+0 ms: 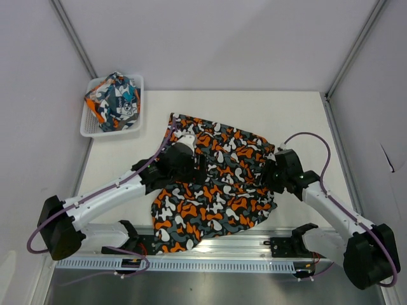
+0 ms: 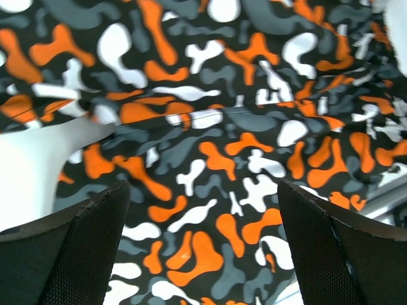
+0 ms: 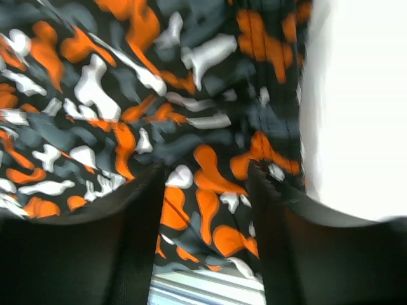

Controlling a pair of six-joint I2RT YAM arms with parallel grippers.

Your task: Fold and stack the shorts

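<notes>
- Lying spread across the counter are the camouflage shorts; the teal-print shorts sit bundled in the far-left basket.
- Over the camouflage cloth, the left pincer stands spread wide.
- At the cloth's right edge, the right pincer straddles fabric; whether it is pinching, I cannot tell.

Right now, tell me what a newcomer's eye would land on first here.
The orange-black camouflage shorts sprawl across the middle of the table, the left gripper and right gripper low over them. At the far left corner, the teal-and-orange shorts sit bundled in a white basket.
</notes>
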